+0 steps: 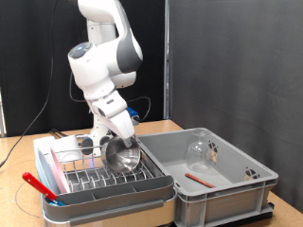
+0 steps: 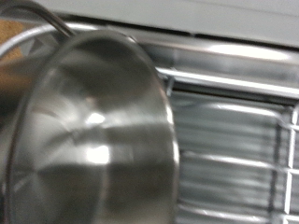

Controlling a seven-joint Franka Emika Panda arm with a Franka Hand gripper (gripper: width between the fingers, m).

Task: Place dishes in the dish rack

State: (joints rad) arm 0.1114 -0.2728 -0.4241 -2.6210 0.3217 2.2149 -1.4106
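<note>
My gripper hangs low over the dish rack, a silver wire rack in a pale tray with a grey rim. It is shut on the shiny steel cup, which it holds tilted in the rack's right end. The wrist view shows the steel cup close up, with the rack wires behind it; my fingers do not show there. A pink plate stands on edge at the rack's left end. A clear glass and a thin red stick lie in the grey bin.
The larger grey plastic bin stands right of the rack, touching it. Both sit on a wooden table. Black curtains hang behind. Cables trail at the exterior view's left edge.
</note>
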